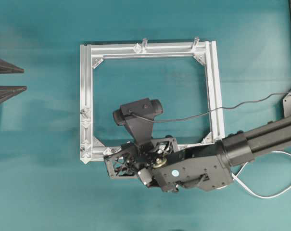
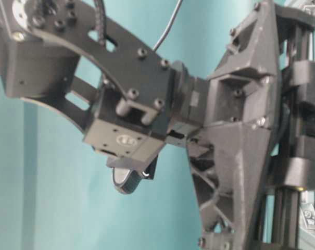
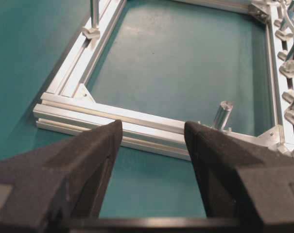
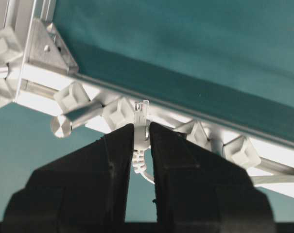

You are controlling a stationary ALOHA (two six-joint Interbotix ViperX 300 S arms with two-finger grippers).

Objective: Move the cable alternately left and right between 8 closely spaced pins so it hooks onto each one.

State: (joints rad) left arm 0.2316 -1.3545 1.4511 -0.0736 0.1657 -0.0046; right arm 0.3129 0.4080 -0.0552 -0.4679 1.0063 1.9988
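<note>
Down at the frame's near rail, the right gripper pinches the plug end of the one cable among four visible pins; the left gripper gapes empty over the worktop.

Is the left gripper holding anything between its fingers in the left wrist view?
No: the left gripper stands open, and between its dark fingers only the aluminium frame and the teal table show.

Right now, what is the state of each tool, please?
Left tool: open, holding nothing.
Right tool: closed on the cable near its plug.
</note>
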